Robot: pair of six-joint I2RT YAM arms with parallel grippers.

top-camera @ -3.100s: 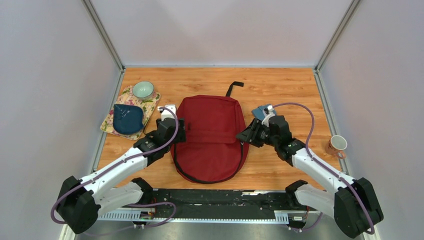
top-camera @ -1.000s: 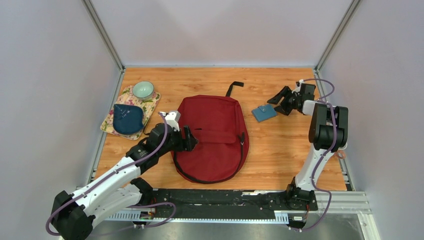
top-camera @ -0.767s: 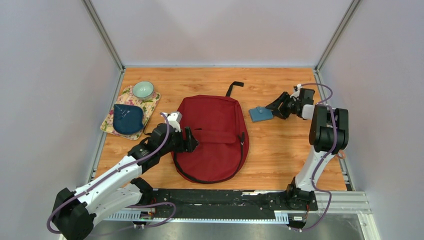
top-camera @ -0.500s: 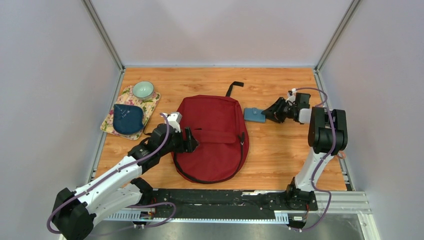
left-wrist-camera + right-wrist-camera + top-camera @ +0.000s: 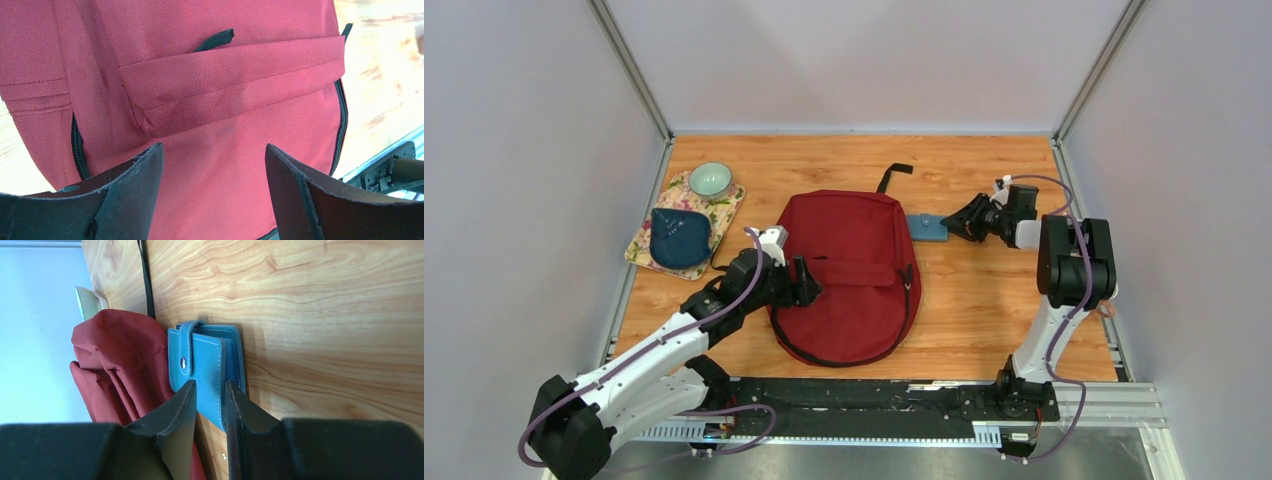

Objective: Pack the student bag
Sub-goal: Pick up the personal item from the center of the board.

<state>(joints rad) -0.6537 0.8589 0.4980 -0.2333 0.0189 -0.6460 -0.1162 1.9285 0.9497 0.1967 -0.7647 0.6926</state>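
- At the middle of the wooden tabletop (image 5: 984,310) lies one student bag (image 5: 849,275), a large dark red fabric backpack with black zippers. It lies flat with its front pocket up, and its black top loop (image 5: 890,176) points toward the far edge.
- One small blue leather wallet (image 5: 926,227) with a snap strap lies on the wood, touching the student bag's upper right edge.
- One right gripper (image 5: 948,226) sits low at the wallet's right side. In the right wrist view its two dark fingers (image 5: 175,415) are drawn close together on the wallet's near edge, still closing on it, with a narrow strip of blue showing between them.
- The right arm rises steeply from its base at the near right. It folds at a high elbow and stretches its wrist leftward, low over the table.
- One left gripper (image 5: 802,280) hangs over the student bag's left half, just beside the pocket flap. Its jaws are spread wide and hold nothing; only red fabric shows between the fingers (image 5: 130,185).
- The left arm runs diagonally from its near-left base up toward the bag.
- Well apart at the far left lies one floral cloth mat (image 5: 724,212). It carries one pale green bowl (image 5: 710,180) and one dark blue pouch (image 5: 678,238).
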